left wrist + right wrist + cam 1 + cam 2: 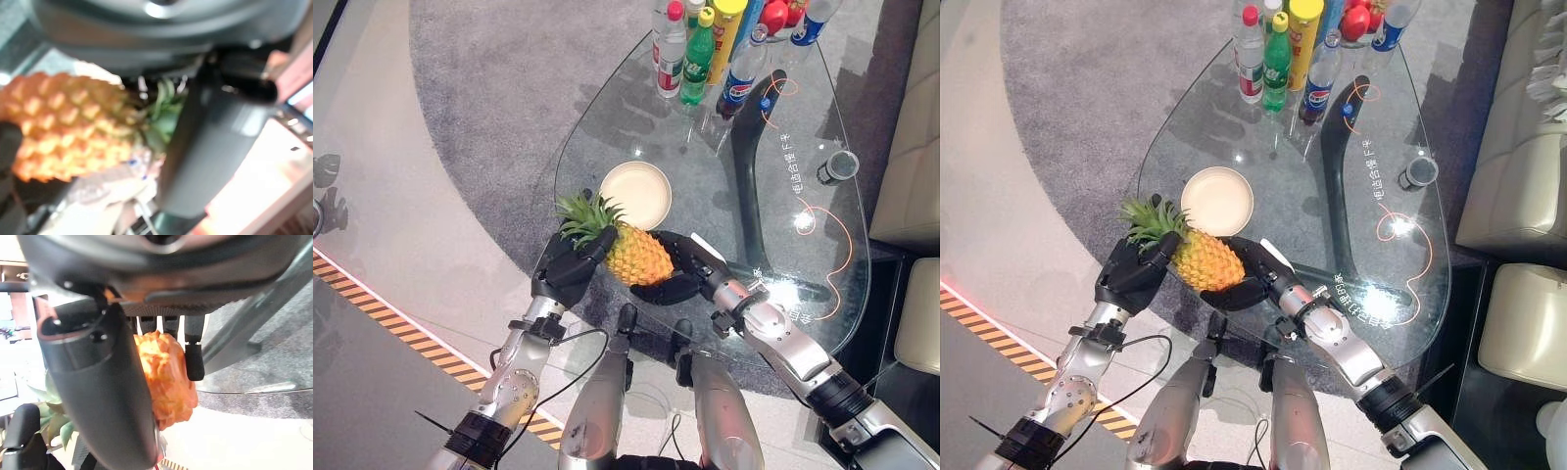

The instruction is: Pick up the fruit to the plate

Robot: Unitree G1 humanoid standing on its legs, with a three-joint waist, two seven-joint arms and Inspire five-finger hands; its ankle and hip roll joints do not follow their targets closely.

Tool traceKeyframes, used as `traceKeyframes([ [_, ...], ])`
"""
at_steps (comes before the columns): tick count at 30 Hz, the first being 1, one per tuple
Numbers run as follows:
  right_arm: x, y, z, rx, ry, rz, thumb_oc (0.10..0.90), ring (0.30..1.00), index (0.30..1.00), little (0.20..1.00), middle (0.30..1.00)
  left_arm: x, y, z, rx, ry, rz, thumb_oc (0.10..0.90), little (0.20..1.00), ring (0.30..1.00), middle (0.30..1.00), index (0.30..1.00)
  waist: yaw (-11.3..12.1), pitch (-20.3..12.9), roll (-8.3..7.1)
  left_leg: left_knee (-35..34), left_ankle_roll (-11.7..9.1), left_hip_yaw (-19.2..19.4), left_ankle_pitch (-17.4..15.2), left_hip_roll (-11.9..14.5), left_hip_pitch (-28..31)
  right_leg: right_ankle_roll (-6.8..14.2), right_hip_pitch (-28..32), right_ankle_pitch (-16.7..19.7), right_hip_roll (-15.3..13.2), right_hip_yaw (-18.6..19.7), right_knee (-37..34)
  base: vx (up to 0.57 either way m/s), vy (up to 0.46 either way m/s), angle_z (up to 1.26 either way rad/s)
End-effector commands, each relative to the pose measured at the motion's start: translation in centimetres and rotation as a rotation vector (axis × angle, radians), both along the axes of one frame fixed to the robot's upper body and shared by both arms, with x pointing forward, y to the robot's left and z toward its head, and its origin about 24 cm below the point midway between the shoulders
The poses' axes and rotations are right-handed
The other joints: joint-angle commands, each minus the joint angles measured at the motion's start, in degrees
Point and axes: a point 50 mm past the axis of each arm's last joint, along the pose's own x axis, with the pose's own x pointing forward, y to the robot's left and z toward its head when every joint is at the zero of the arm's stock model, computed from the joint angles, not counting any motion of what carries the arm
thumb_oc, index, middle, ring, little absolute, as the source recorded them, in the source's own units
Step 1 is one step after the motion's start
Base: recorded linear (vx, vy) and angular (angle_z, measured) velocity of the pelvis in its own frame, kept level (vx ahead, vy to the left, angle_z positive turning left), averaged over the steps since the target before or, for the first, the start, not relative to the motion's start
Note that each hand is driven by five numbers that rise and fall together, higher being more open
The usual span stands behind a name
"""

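Note:
An orange-yellow pineapple with a green leafy crown is held in my right hand near the front edge of the glass table. My left hand is open around the crown end, with its thumb beside the leaves. On the other side, my right hand cups the fruit's body between thumb and fingers. A round cream plate lies on the glass just beyond the pineapple, with nothing on it.
Several drink bottles stand grouped at the table's far end. A small clear glass sits near the right edge. Cream sofa cushions line the right side. Grey carpet and a striped floor tape lie to the left.

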Motion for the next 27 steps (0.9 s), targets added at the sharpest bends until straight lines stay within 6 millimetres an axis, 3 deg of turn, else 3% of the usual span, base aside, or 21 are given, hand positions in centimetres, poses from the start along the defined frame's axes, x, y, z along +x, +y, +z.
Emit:
traceKeyframes([
  [1, -4.2, 7.4, 5.5, 0.080, -0.233, 0.517, 0.100, 0.300, 0.300, 0.200, 0.300, -0.7, -2.8, 7.0, -0.177, -0.336, -0.095, 0.800, 0.900, 0.900, 0.900, 0.900, -0.9, -1.4, -1.23, 8.3, 0.9, -0.1, -5.3, -3.3, -0.2, 2.4, 6.4, 5.3, 0.9, 3.0, -9.4, 0.00, 0.000, 0.00],
  [16, -4.4, 7.5, 5.9, 0.083, -0.249, 0.540, 0.100, 0.300, 0.300, 0.200, 0.300, -0.8, -3.4, 6.0, -0.166, -0.250, -0.107, 0.800, 0.900, 0.900, 0.900, 0.900, -0.4, -1.4, -1.46, 7.5, 1.3, -0.5, -5.2, -3.6, 0.0, 2.5, 6.3, 5.5, 1.0, 3.3, -9.9, 0.00, 0.000, 0.00],
  [17, -4.5, 7.5, 5.9, 0.077, -0.248, 0.543, 0.100, 0.300, 0.300, 0.200, 0.300, -0.8, -3.5, 5.8, -0.158, -0.239, -0.112, 0.394, 0.494, 0.552, 0.552, 0.552, -0.5, -1.4, -1.46, 7.4, 1.3, -0.6, -5.2, -3.6, 0.1, 2.6, 6.4, 5.5, 1.0, 3.4, -10.0, 0.00, 0.000, 0.00],
  [18, -4.4, 7.5, 5.9, 0.074, -0.246, 0.543, 0.100, 0.300, 0.300, 0.200, 0.300, -0.8, -3.5, 5.8, -0.157, -0.240, -0.113, 0.344, 0.444, 0.509, 0.509, 0.509, -0.5, -1.4, -1.45, 7.3, 1.3, -0.6, -5.2, -3.6, 0.2, 2.6, 6.4, 5.5, 1.0, 3.5, -10.0, 0.00, 0.000, 0.00],
  [19, -4.4, 7.5, 5.8, 0.068, -0.242, 0.540, 0.100, 0.300, 0.300, 0.200, 0.300, -0.9, -3.6, 5.8, -0.168, -0.246, -0.128, 0.100, 0.200, 0.300, 0.300, 0.300, -0.6, -1.4, -1.39, 7.3, 1.4, -0.6, -5.2, -3.6, 0.2, 2.6, 6.4, 5.6, 0.9, 3.5, -10.1, 0.00, 0.000, 0.00],
  [27, -4.3, 7.3, 5.4, 0.056, -0.232, 0.532, 0.100, 0.300, 0.300, 0.200, 0.300, -0.8, -3.5, 5.3, -0.143, -0.240, -0.127, 0.100, 0.200, 0.300, 0.300, 0.300, -0.6, -1.4, -1.20, 6.5, 1.5, -0.8, -5.1, -3.5, 0.9, 2.8, 6.8, 5.7, 0.8, 3.8, -10.4, 0.00, 0.004, 0.00],
])
